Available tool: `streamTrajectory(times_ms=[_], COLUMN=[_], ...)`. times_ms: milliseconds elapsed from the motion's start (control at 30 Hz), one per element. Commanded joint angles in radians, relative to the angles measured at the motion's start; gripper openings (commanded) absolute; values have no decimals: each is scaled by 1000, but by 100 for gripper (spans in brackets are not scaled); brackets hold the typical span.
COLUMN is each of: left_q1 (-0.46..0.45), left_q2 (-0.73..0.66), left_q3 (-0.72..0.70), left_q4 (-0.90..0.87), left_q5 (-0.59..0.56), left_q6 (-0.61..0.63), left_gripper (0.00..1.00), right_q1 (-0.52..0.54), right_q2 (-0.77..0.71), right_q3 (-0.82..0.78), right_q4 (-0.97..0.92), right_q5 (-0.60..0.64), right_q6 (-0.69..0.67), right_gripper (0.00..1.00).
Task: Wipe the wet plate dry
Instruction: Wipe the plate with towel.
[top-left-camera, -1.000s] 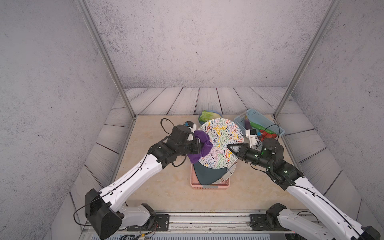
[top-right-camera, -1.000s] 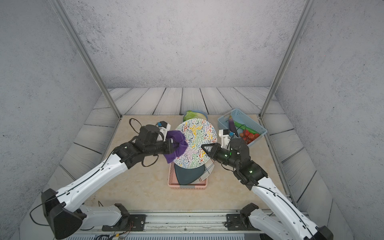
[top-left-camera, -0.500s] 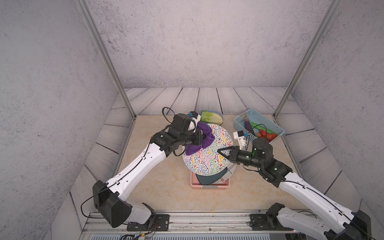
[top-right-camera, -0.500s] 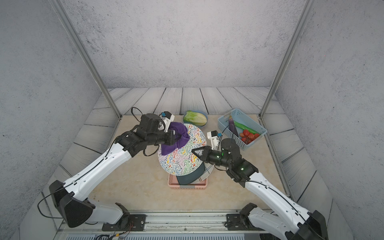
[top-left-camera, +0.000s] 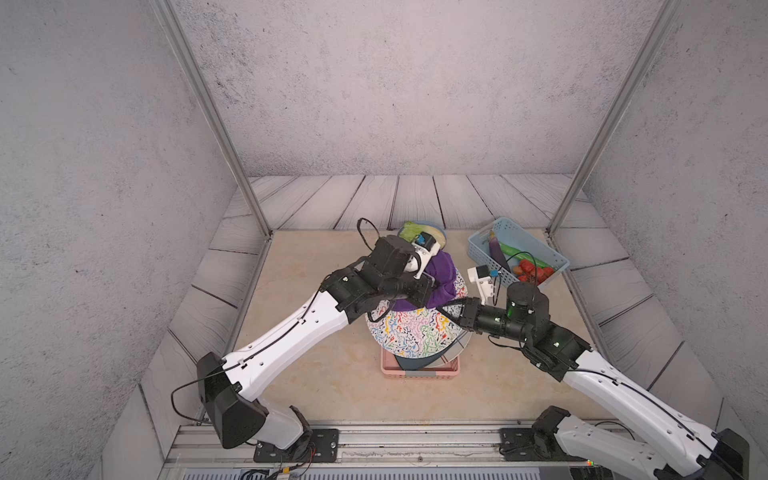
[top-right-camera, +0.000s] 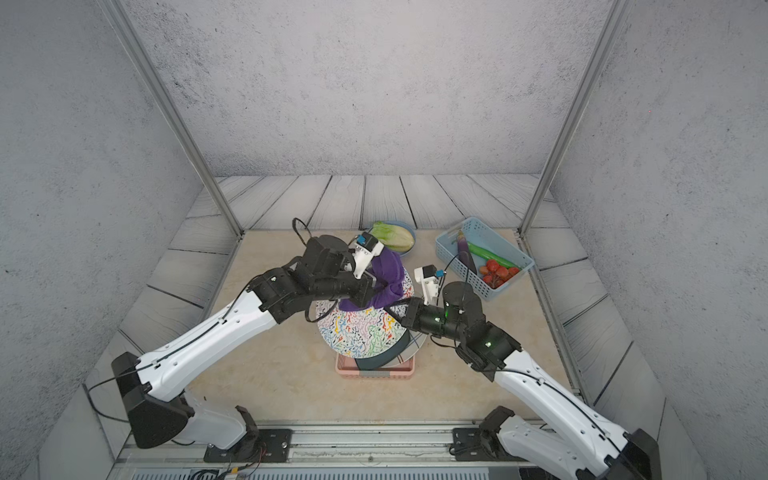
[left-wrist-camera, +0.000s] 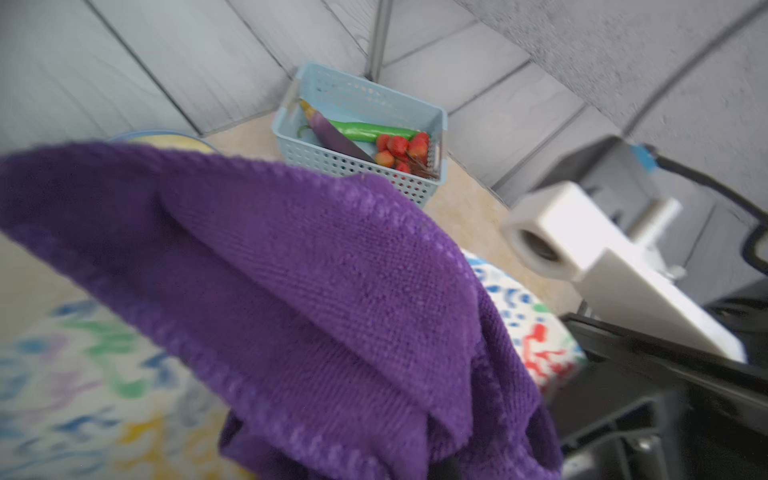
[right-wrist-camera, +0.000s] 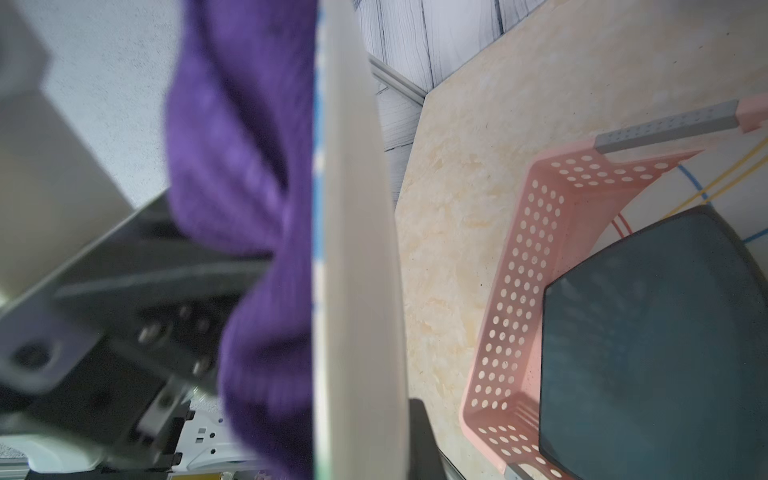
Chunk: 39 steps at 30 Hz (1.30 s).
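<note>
One beige desk (top-left-camera: 311, 270) fills the middle of both top views and carries everything. Above its centre the patterned plate (top-left-camera: 415, 328) is held clear of the surface, over the pink basket (top-left-camera: 419, 371). The plate is tilted, with its squiggle-covered face turned up toward the camera and toward the left arm. In the right wrist view it (right-wrist-camera: 357, 249) shows edge-on. The right gripper (top-left-camera: 451, 308) has its jaws pinched tight on the plate's right rim.

At the upper right of the desk, well apart from the plate, the blue basket (top-right-camera: 503, 240) holds an eggplant (top-right-camera: 463, 253), a green cucumber (top-right-camera: 488, 254) and a cluster of red fruits (top-right-camera: 498, 272). The pink basket holds two more plates lying one on the other: a dark plate (right-wrist-camera: 648, 332) and a pale plate with coloured lines (top-left-camera: 463, 345).

A purple cloth (top-left-camera: 440, 282) is bunched against the upper part of the plate's face. The left gripper (top-left-camera: 430, 289) has its jaws closed on it. Just behind, a blue dish (top-right-camera: 412, 239) holds a leafy cabbage (top-right-camera: 392, 237).
</note>
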Motion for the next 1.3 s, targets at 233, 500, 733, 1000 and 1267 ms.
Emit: streamTrajectory(times_ms=[233, 500, 733, 1000, 1267], left_q1=[87, 229, 360, 673, 550], left_q2=[-29, -149, -312, -358, -221], left_q3=[-89, -325, -340, -446, -403], left_q4=[-82, 37, 68, 884, 1487], left_q5=[-96, 72, 286, 643, 490], left_q6=[-12, -302, -432, -1255, -1741], left_gripper=[0, 0, 0, 0, 0], right_q1=[22, -8, -122, -221, -217], right_q2=[-60, -71, -112, -104, 16], right_q3=[126, 182, 117, 37, 25], right_q4=[316, 346, 456, 734, 898], right_q5=[13, 121, 120, -3, -107], right_q6=[-109, -71, 98, 304, 423], right_gripper=[0, 0, 0, 0, 0])
